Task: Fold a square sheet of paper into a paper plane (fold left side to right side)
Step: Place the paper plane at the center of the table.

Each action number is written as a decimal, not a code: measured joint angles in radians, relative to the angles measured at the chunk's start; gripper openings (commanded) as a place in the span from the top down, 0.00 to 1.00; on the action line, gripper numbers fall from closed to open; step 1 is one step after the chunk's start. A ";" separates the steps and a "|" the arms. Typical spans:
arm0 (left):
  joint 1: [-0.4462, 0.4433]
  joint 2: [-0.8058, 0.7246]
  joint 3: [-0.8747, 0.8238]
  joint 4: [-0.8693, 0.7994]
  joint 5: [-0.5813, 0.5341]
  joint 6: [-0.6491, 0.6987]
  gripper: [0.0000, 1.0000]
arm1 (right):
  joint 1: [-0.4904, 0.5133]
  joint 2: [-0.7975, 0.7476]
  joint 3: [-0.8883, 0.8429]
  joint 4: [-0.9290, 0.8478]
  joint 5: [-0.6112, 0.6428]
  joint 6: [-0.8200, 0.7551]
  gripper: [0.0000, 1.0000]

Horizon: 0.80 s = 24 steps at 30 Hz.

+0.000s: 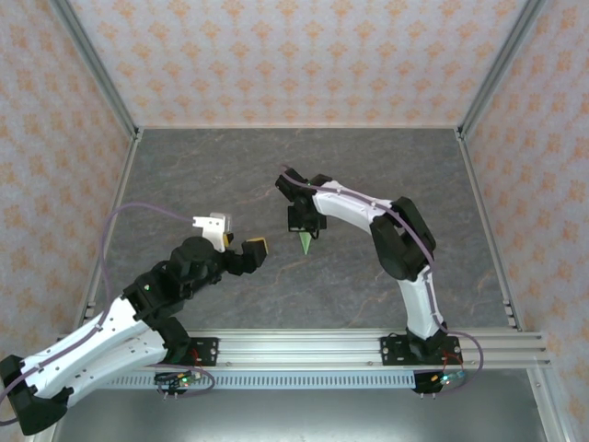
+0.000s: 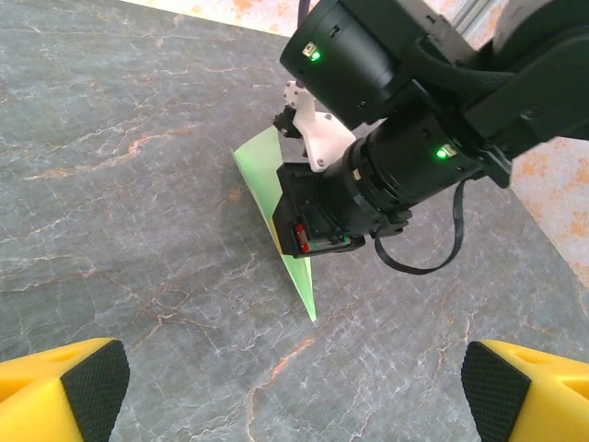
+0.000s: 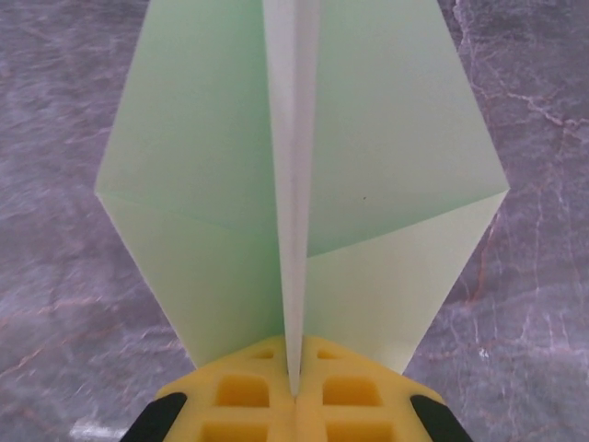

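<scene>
The square sheet of paper is folded into a pale-green paper plane (image 1: pixel 306 242) with a pointed tip, sitting mid-table. My right gripper (image 1: pixel 304 223) points down over it. In the right wrist view the right gripper (image 3: pixel 296 387) is shut on the plane's raised centre crease, and the two wings (image 3: pixel 207 184) spread out flat on either side. The left wrist view shows the plane's slim point (image 2: pixel 301 281) sticking out from under the right arm's wrist (image 2: pixel 368 175). My left gripper (image 1: pixel 237 238) hovers to the plane's left, open and holding nothing, its yellow fingers (image 2: pixel 74 391) wide apart.
The grey marbled tabletop (image 1: pixel 230 175) is fenced by aluminium posts and patterned walls. A rail (image 1: pixel 304 348) with both arm bases runs along the near edge. A purple cable (image 1: pixel 138 214) loops above the left arm.
</scene>
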 measured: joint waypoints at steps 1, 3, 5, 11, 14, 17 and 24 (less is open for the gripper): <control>0.000 -0.004 -0.003 -0.005 0.000 -0.001 0.04 | -0.002 0.011 0.008 -0.005 0.001 -0.003 0.94; 0.000 -0.010 -0.006 -0.013 0.000 -0.005 0.04 | -0.006 0.025 0.014 -0.009 0.003 -0.010 0.94; 0.000 -0.011 -0.007 -0.017 0.000 -0.007 0.04 | -0.006 0.029 0.014 -0.011 0.003 -0.011 0.93; 0.000 -0.011 -0.008 -0.018 0.000 -0.012 0.04 | -0.006 0.029 0.014 -0.010 0.002 -0.014 0.91; 0.000 -0.011 -0.009 -0.019 0.000 -0.012 0.03 | -0.006 0.029 0.014 -0.010 -0.002 -0.017 0.90; 0.000 -0.011 -0.009 -0.024 0.000 -0.012 0.03 | -0.006 0.029 0.014 -0.010 -0.003 -0.018 0.89; 0.000 -0.011 -0.009 -0.037 -0.001 -0.012 0.03 | -0.006 0.029 0.014 -0.016 -0.010 -0.030 0.84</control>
